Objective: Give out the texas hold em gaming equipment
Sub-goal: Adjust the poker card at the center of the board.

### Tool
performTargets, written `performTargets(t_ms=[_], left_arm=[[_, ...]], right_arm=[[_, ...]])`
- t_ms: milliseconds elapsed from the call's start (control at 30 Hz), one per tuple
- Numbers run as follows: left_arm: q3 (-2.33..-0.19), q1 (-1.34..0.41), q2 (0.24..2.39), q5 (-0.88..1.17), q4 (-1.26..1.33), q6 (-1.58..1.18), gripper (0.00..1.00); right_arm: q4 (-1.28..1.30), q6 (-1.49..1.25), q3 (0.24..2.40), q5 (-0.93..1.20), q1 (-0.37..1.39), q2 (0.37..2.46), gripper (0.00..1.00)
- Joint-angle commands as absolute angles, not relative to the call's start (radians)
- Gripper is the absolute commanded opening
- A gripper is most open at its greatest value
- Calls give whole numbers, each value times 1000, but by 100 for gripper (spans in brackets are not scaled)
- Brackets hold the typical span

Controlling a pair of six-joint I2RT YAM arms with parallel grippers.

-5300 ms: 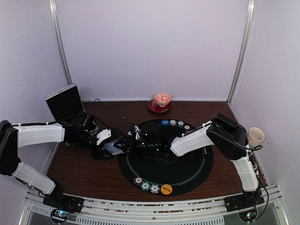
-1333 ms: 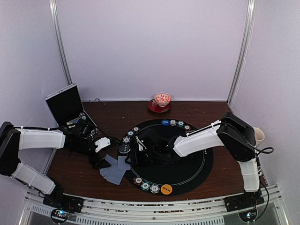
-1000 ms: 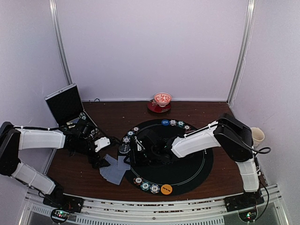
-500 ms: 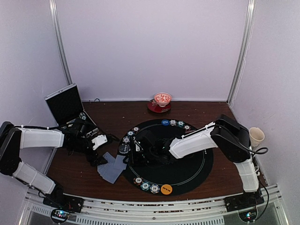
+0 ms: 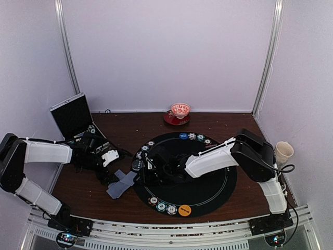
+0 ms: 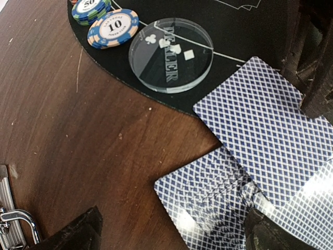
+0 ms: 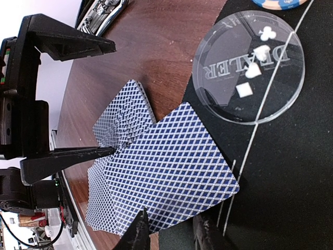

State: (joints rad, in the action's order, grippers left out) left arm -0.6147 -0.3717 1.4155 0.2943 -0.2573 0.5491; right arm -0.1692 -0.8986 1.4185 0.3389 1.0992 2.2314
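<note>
Grey-blue-backed playing cards (image 5: 118, 187) lie fanned on the wood at the mat's left edge. One top card (image 7: 171, 161) (image 6: 265, 130) reaches onto the mat. My left gripper (image 6: 171, 237) (image 5: 115, 167) stands wide open, astride the fan (image 6: 208, 198). My right gripper (image 7: 171, 234) (image 5: 147, 169) has a narrow gap, and the top card's near edge lies across it. One of its fingertips (image 7: 139, 224) overlaps that edge; I cannot see a pinch. A clear dealer disc (image 6: 170, 54) (image 7: 248, 70) lies beside the cards. A "10" chip (image 6: 113, 27) lies near it.
The black mat (image 5: 208, 182) carries chip rows at its far rim (image 5: 192, 137), left rim (image 5: 141, 152) and near rim (image 5: 161, 207), plus an orange disc (image 5: 184, 210). An open case (image 5: 73, 114) stands back left. A bowl (image 5: 180, 110) is at the back, a paper cup (image 5: 283, 152) far right.
The right gripper has narrowed and edged left onto the cards. The fan now lies a little further left, with one card drawn toward the mat. The left gripper stays wide open.
</note>
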Motion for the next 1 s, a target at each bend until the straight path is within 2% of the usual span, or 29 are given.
performTargets(t_ms=[0,967], left_arm=[[-604,-355,1434,295,-220,558,98],[-624,-326,1474,278,-181,544,98]], right_arm=[[-178,-910,1432,350,1114,2252,30],[-129,-887,1546,319,1142,2292,30]])
